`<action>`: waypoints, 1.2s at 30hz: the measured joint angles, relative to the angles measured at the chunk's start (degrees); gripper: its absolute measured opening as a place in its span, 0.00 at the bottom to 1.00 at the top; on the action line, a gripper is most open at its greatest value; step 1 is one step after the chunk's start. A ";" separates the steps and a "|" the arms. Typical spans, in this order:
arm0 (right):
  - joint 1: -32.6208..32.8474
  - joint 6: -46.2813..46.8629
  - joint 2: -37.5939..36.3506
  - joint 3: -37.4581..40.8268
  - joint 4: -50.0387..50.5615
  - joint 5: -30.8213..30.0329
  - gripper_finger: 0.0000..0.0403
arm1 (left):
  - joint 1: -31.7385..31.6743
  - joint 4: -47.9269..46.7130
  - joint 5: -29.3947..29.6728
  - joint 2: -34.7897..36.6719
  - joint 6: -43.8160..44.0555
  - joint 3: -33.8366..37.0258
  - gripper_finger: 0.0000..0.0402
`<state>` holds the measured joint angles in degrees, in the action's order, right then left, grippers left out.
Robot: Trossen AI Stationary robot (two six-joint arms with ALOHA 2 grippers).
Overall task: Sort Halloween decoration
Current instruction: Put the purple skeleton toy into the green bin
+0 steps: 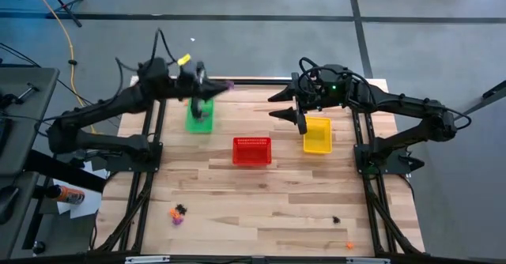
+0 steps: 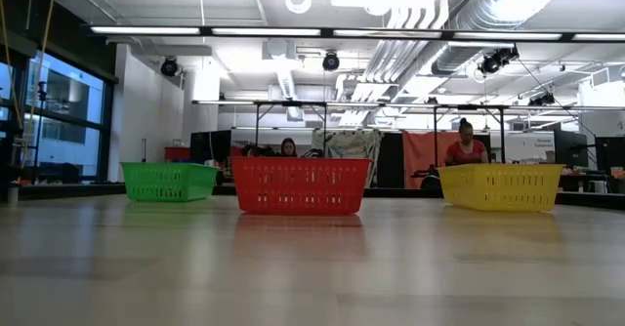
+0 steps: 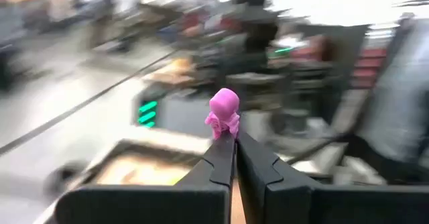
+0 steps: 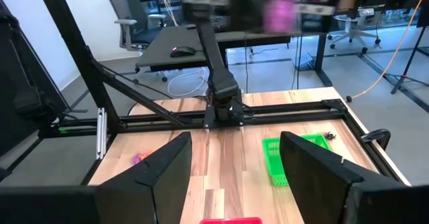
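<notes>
A small purple trinket [image 3: 223,111] of the Halloween decoration sits at the tips of my left gripper [image 3: 234,142], which is shut on it. In the high view this gripper [image 1: 220,84] hangs above the table's far edge, just beyond the green basket [image 1: 199,115]. My right gripper [image 1: 288,107] stands open and holds nothing, in the air beside the yellow basket [image 1: 317,134]. More trinkets lie on the wood near the front edge: a small cluster [image 1: 178,213], a black one [image 1: 336,219] and an orange one [image 1: 349,246]. My left gripper pinches the purple trinket's lower end [image 3: 225,131] between its two fingertips [image 3: 221,150]. The fingers reach out level. The trinket stands up past the fingertips, lifted clear of the table and baskets.
The red basket [image 1: 251,150] stands mid-table between the green one and the yellow one; all three stand upright in the low view [image 2: 300,185]. Bare wood lies between the baskets and the front edge. People sit at desks in the room beyond.
</notes>
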<state>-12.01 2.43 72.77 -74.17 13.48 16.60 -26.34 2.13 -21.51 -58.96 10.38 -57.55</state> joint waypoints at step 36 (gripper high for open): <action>0.00 0.79 0.00 0.02 1.13 -9.49 0.55 | -12.75 -30.66 17.57 -14.35 -19.67 19.90 0.00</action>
<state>-12.01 3.22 72.77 -74.16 14.61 7.11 -39.09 -28.53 -3.95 -73.31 -9.29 -37.65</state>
